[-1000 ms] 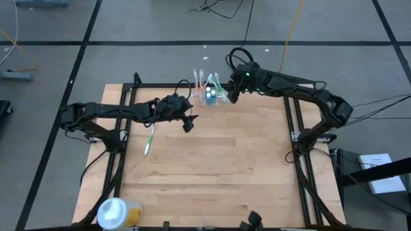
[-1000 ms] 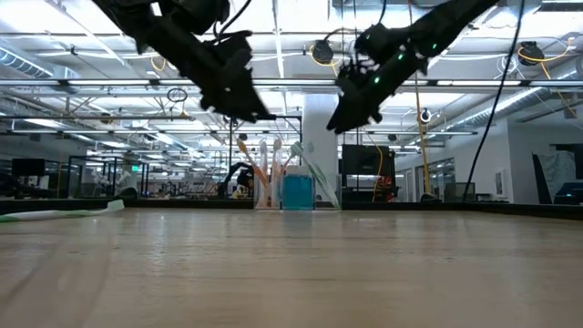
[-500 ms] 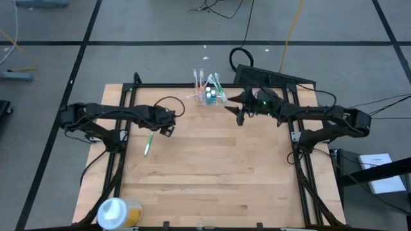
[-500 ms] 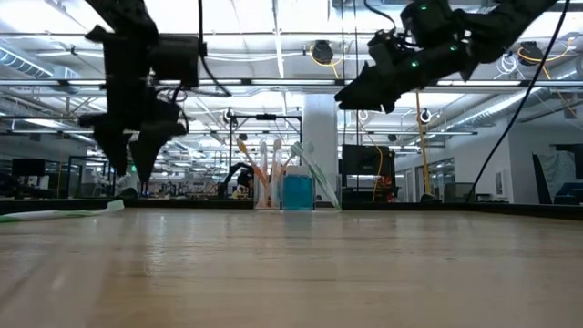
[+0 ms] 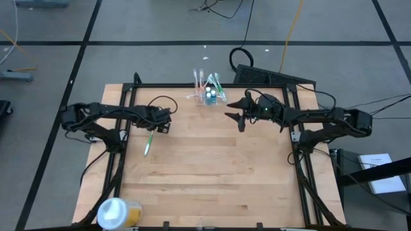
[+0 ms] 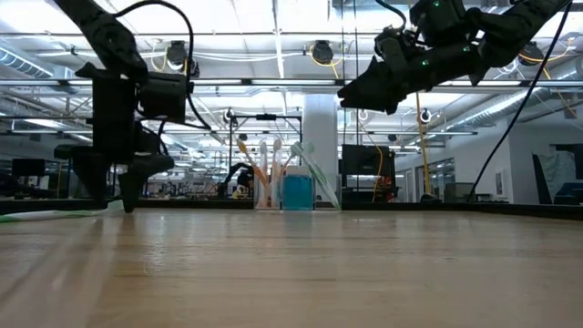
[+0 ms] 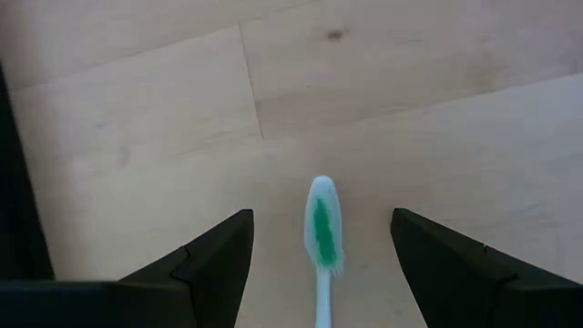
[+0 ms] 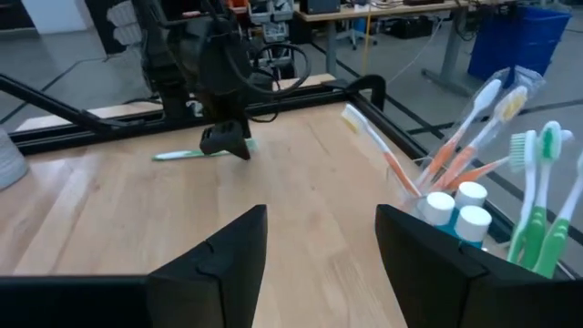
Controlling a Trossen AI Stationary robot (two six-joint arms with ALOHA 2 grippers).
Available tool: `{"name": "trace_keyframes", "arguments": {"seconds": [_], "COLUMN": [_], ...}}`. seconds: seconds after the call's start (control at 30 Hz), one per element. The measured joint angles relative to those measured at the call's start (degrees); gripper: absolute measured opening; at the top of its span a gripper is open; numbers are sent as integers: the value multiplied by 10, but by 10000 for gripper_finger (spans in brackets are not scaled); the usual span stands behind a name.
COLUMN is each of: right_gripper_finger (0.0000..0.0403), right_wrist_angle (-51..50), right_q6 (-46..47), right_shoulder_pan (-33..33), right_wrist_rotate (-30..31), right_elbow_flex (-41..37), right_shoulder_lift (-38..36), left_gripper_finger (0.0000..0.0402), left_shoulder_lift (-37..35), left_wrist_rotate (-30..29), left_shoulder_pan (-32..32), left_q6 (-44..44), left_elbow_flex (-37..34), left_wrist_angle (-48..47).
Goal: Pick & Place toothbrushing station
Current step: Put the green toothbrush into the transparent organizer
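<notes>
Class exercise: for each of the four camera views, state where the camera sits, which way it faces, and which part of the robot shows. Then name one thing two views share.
High view: above the table, looking straight down; both arms show, left pincer and right pincer.
Low view: at table-top height, looking level across to the toothbrushing station; both arms hang in from above.
Left wrist view: on the left arm, facing down at the green toothbrush between its open fingers.
Right wrist view: on the right arm, facing across the table; open fingers show.
Shared: both wrist views show the green toothbrush.
</notes>
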Motion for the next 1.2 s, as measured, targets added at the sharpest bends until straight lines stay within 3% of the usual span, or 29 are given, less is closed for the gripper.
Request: {"name": "trace_keyframes", "arguments": {"seconds": [0.27,0.63,0.83,1.0,1.2], "right_gripper_finger": [196,196,196,196,196], "right_wrist_angle": [4,4,4,4,4], "right_q6": [-1,-1,-1,-1,-1], "right_shoulder_pan": [3,3,3,3,3], "right_wrist_rotate": [0,0,0,0,0], "right_elbow_flex": [0,0,0,0,0], "right_shoulder_lift": [-1,-1,-1,-1,-1], "left_gripper_finger": [258,113,60,40,44], "left_shoulder_lift": [-2,-1,-1,0,1], "left_wrist_rotate": [12,28,24,14,12], "left_shoulder_pan": [11,10,10,11,10], "left_q6": [17,12,13,33,89], "left_elbow_flex": [-14,-14,-15,-14,28], "left_wrist_angle": [37,39,41,49,64]}}
